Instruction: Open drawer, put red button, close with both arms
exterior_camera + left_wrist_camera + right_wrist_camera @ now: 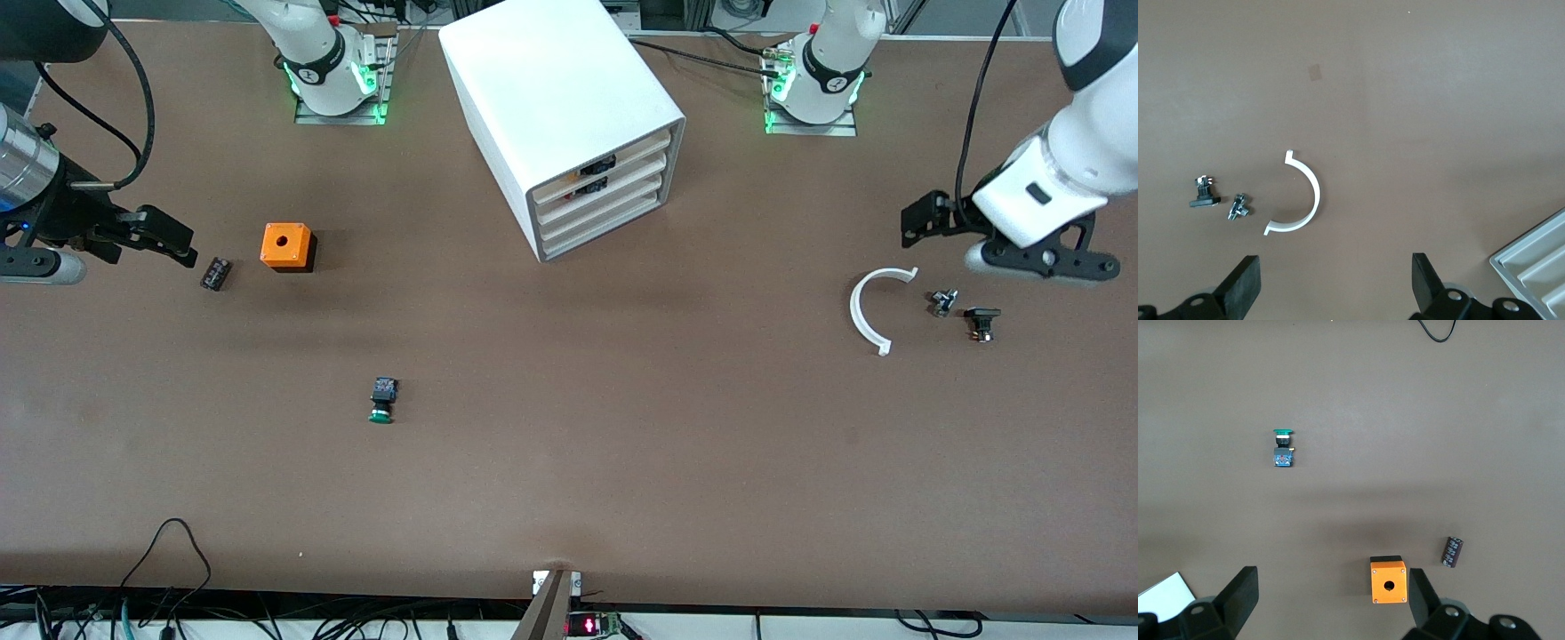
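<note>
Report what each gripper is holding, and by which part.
Nothing is held. The left gripper hangs open over bare table by the white arc; the right gripper hangs open near the orange box.

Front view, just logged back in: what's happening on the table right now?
Nothing is being handled. The left end effector hangs open over the white curved piece at its end of the table. The right end effector hangs open beside the orange box. The cabinet has all its drawers shut. A green button lies on the table; no red button shows.
</note>
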You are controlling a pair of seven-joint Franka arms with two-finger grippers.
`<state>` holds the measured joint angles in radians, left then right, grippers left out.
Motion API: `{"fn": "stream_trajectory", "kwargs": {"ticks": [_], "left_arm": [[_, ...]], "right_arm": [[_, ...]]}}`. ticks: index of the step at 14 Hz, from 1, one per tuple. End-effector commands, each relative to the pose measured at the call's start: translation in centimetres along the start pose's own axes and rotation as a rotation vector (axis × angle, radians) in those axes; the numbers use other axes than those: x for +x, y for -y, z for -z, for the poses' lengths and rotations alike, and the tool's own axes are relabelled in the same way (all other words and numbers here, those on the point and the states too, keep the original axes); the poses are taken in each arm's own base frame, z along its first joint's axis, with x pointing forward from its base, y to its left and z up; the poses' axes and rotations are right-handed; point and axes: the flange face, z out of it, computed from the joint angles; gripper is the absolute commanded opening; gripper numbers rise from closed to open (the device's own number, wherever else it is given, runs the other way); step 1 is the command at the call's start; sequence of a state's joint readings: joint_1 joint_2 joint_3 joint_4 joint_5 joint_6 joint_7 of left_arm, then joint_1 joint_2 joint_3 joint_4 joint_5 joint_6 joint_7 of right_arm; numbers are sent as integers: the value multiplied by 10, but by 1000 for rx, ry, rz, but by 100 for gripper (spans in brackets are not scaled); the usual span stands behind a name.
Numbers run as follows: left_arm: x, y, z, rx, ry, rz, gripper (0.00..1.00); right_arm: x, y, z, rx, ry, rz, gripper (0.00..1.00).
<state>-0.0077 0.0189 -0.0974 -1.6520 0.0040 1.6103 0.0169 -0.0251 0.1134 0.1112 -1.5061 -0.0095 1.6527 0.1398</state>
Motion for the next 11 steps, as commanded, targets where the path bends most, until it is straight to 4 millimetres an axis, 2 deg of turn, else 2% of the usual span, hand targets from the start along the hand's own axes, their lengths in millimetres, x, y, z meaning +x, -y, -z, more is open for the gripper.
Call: {"fn": "stream_trajectory", "kwargs": {"ticks": [1,2,6,11], "left_arm": [[-21,11,4,12,-11,65,100],[-22,13,4,12,-2,79,100],[-29,-3,12,26,50,47,100],[-27,-3,12,18,45,48,100]], "right_arm": [[2,-2,2,-3,8,-18,100],[2,-2,2,-5,10,-18,100],[2,-2,2,-5,11,-12,100],[3,-2,0,-5,14,-12,100]]}}
